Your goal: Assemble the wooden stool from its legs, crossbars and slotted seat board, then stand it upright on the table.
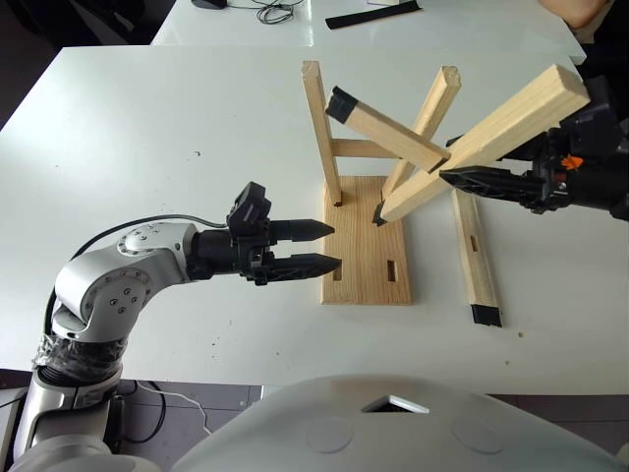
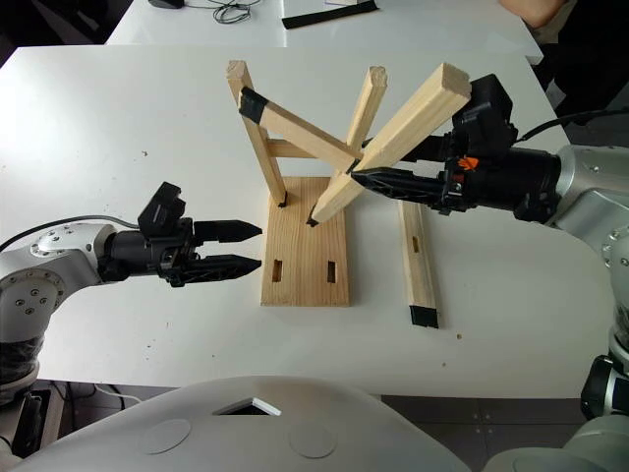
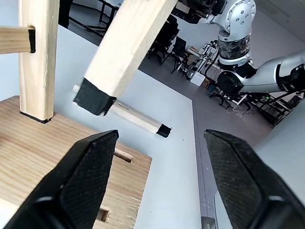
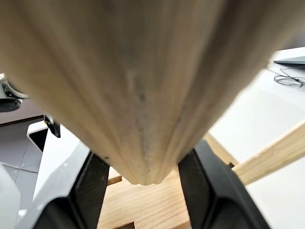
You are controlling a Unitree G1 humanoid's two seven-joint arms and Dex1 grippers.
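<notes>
**Slotted seat board of pale wood**: it lies flat at the middle of the white surface, slots uppermost.

**Frame so far:** one square pale-wood leg stands in a far slot. A short wooden crossbar runs from it toward a second leaning leg. A black-capped bar juts from the leg held by the right end effector, apart from this frame.

**Right end effector**: closed about a thick pale-wood leg, held at a slant. The black-tipped lower end hangs just above the board, near a slot.

**Left end effector**: it hovers empty, fingers moderately parted, just beside the board's left edge.

**Loose black-capped leg**: it lies on the surface to the right of the board.

**Handling, as judged:** the parts look stiff, light and dry-grained, so they are unlikely to slip. The long leg acts as a lever, and a hold nearer its lower end should steer the tip best. The board probably needs pinning at its edge, since the half-built frame may topple.
</notes>
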